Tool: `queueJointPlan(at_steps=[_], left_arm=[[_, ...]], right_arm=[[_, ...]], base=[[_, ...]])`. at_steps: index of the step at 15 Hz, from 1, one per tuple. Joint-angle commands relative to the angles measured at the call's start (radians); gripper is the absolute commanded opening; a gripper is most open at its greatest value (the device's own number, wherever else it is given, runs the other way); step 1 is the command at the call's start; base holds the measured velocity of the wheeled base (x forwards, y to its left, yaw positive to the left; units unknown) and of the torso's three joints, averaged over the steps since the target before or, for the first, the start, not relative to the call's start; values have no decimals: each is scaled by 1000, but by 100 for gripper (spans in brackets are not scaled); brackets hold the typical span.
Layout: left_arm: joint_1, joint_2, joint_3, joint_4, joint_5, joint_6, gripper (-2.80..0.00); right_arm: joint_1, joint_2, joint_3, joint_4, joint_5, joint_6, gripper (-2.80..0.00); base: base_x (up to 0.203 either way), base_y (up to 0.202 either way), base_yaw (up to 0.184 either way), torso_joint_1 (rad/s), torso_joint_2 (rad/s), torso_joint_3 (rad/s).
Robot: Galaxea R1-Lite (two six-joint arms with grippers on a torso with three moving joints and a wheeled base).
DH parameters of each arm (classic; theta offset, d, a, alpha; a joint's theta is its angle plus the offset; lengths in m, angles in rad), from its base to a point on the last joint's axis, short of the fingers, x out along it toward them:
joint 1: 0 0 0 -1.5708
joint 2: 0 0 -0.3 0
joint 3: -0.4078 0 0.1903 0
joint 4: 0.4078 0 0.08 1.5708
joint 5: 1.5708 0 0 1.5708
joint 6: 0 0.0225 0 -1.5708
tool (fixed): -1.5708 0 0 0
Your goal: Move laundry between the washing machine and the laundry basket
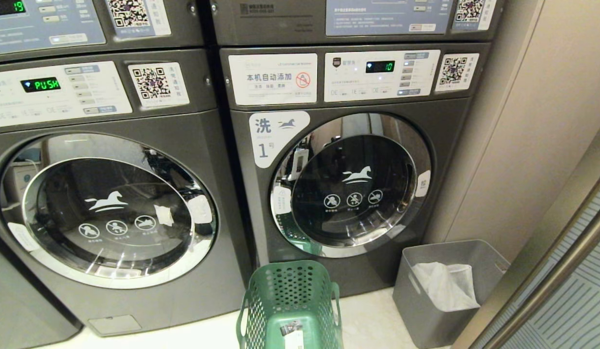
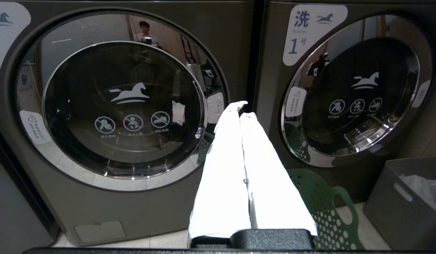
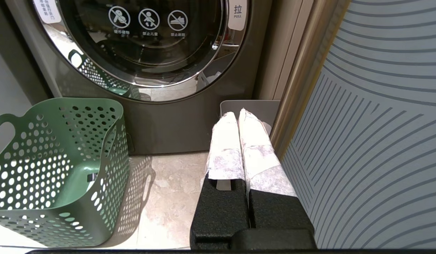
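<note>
The washing machine (image 1: pixel 350 186) is standing centre-right of the head view, door closed. The laundry basket (image 1: pixel 290 305) is sitting lower centre, apparently empty, light and rigid; its handles suit gripping. Left tool (image 2: pixel 239 109) and right tool (image 3: pixel 237 116) are resting together, holding nothing.

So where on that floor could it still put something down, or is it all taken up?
Bare tile shows between the green laundry basket and the grey bin, in front of washer number 1. Another strip runs below the left washer, left of the basket. The right is cramped: the bin sits wedged between washer and the striped panel.
</note>
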Motion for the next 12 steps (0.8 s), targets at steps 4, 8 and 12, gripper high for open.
queueJointPlan(at_steps=[4,8,12], left_arm=[[-7,694,-252,23,-37,-186,0],[20,992,-246,-138,-84,-231,0],[70,1258,-197,-451,-239,-146,0]], right_arm=[[0,1,0,-2,1,16,-280],[0,1,0,-3,0,62,-280],[0,1,0,-3,0,64,-280]], base=[[0,0,0,0,0,0],[0,0,0,0,0,0],[0,0,0,0,0,0]])
